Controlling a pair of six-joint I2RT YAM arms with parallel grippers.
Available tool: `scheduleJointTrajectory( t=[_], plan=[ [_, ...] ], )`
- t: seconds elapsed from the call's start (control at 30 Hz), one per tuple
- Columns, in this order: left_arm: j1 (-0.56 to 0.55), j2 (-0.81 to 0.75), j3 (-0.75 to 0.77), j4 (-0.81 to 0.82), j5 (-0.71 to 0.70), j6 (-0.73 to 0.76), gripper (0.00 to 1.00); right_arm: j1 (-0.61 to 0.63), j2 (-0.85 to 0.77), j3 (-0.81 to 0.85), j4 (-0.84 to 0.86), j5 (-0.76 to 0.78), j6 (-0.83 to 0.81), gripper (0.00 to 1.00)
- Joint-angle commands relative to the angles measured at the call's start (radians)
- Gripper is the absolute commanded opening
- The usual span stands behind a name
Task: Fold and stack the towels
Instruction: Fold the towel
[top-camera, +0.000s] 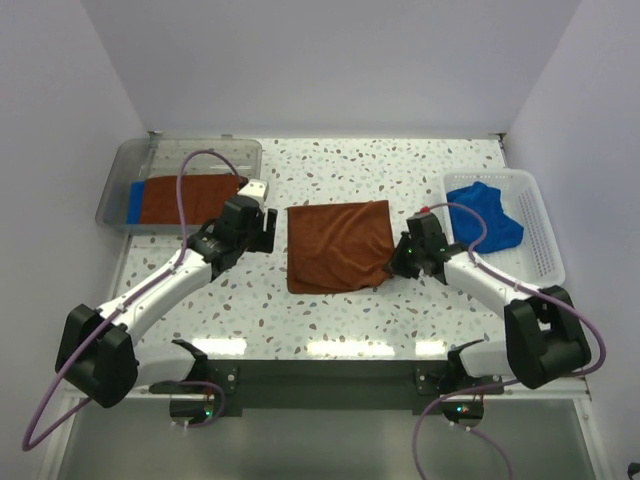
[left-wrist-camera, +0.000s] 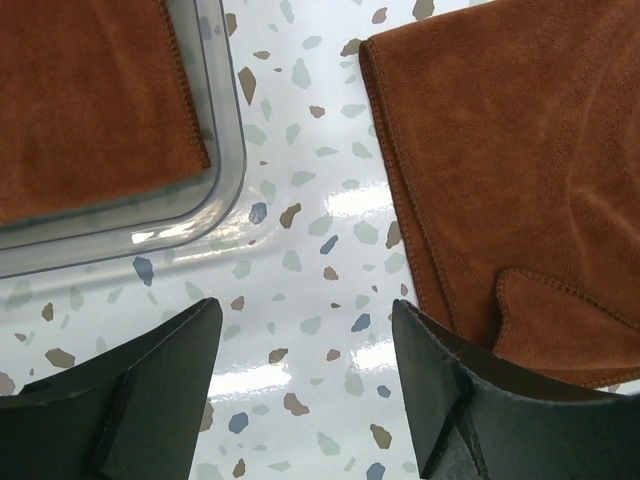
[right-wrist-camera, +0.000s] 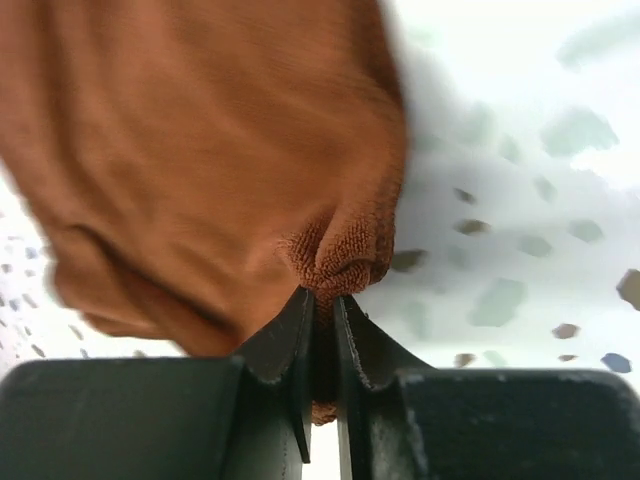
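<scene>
Roughly, we put the job at about halfway. Between the two sets of jaws a rust-brown towel (top-camera: 338, 245) lies on the desk (top-camera: 330, 325). Its layered hem suggests it has been doubled over at least once, though it looks larger than the pile it should join. The right jaws are pressed together on a bunched bit of that towel's right-hand edge, with terry pinched between their tips. The left jaws stand spread over bare desk and grip nothing; the towel's left hem is just to their right and a tray corner just to their left.

The clear plastic tray (top-camera: 112, 190), left of and beyond the left jaws, holds a folded brown towel (top-camera: 190, 198). A folded blue towel (top-camera: 135, 202) shows at its left side, seemingly underneath, and we take this as the stack begun. The white mesh basket (top-camera: 548, 235), to the right of the right jaws, holds a crumpled blue towel (top-camera: 485, 215), not yet folded.

By our reckoning, what remains is to finish folding the brown one, move it to the tray, then fold and stack the blue one from the basket.
</scene>
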Motion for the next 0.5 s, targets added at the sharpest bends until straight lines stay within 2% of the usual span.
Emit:
scheduleJointTrajectory(
  t=[0.0,0.07,0.17,0.2,0.3,0.47],
  plan=[
    [0.009,-0.03,0.011,0.047,-0.05,0.033,0.74,0.069,-0.013,0.238,-0.169,0.121,-0.104,0.13],
    [0.009,-0.036,0.007,0.043,-0.06,0.035,0.74,0.116,0.0,0.355,-0.299,0.179,-0.142,0.16],
    [0.009,-0.042,0.004,0.043,-0.063,0.038,0.74,0.161,0.003,0.419,-0.383,0.245,-0.176,0.27],
    [0.009,-0.043,0.004,0.043,-0.06,0.039,0.74,0.167,-0.001,0.418,-0.389,0.247,-0.179,0.32],
    [0.009,-0.043,0.002,0.046,-0.051,0.039,0.74,0.165,-0.05,0.372,-0.41,0.289,-0.181,0.38],
    [0.009,-0.042,-0.003,0.041,-0.007,0.02,0.74,0.159,-0.119,0.28,-0.447,0.352,-0.172,0.42]
  ],
)
